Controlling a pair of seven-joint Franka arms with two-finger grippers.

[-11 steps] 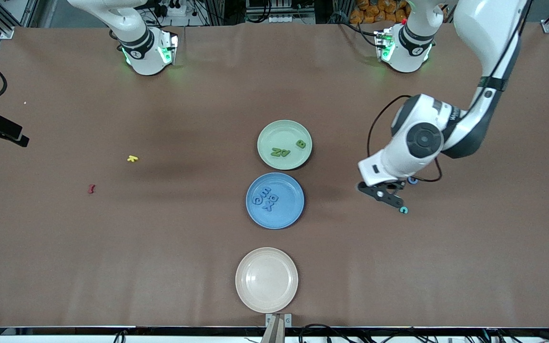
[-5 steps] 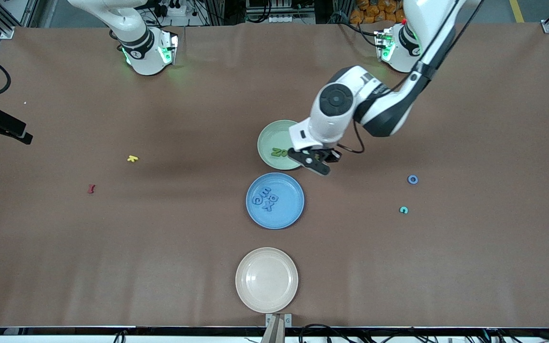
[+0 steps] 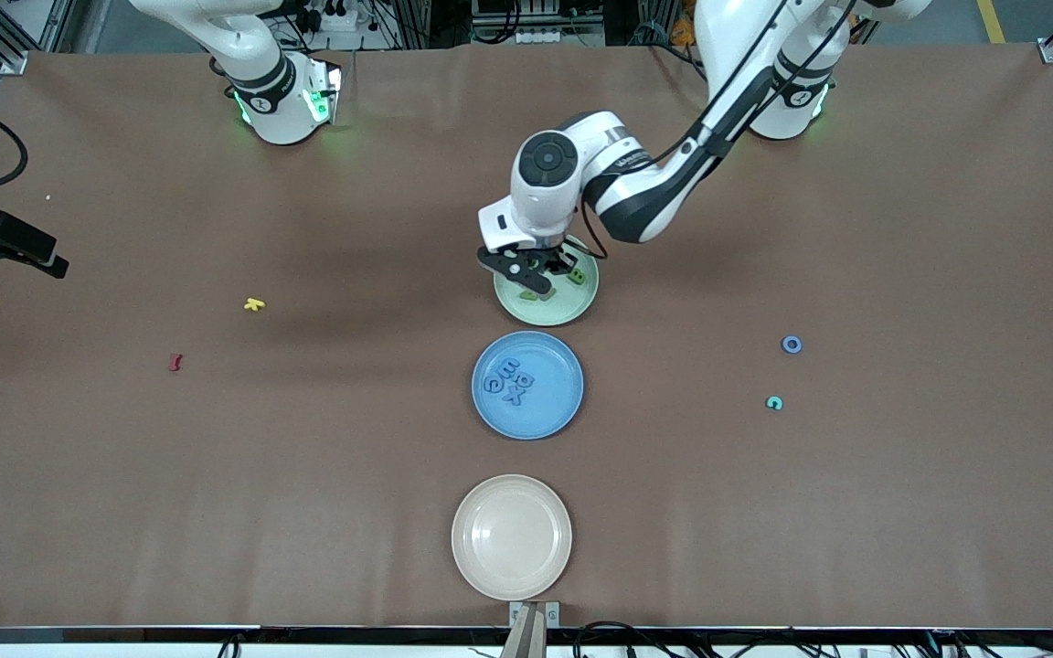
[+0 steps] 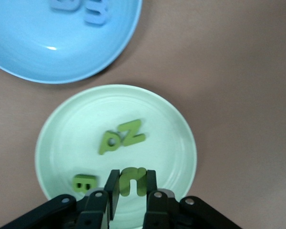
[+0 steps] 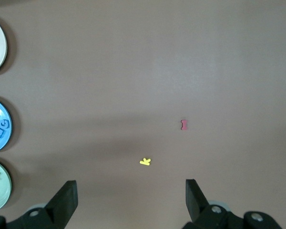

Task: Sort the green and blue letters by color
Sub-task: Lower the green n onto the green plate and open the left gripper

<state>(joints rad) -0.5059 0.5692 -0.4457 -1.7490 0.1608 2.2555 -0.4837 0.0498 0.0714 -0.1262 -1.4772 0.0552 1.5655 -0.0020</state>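
Note:
My left gripper (image 3: 526, 270) hangs low over the pale green plate (image 3: 547, 315) and is shut on a leaf green letter (image 4: 133, 180), pinched upright between its fingers. On that plate (image 4: 186, 143) lie two touching green letters (image 4: 121, 137) and a green B (image 4: 84, 182). The blue plate (image 3: 527, 425), just nearer the front camera, holds several blue letters (image 3: 510, 381). A blue ring letter (image 3: 792, 344) and a teal C (image 3: 774, 402) lie loose toward the left arm's end. My right gripper (image 5: 131, 191) is open and empty, high over the right arm's end.
An empty beige plate (image 3: 511, 536) sits nearest the front camera, in line with the other two plates. A small yellow letter (image 3: 254, 304) and a dark red letter (image 3: 175, 363) lie on the bare brown table toward the right arm's end.
My left arm has swung from beside the loose letters at its own end across to over the green plate, gripper still shut. The right gripper has barely shifted.

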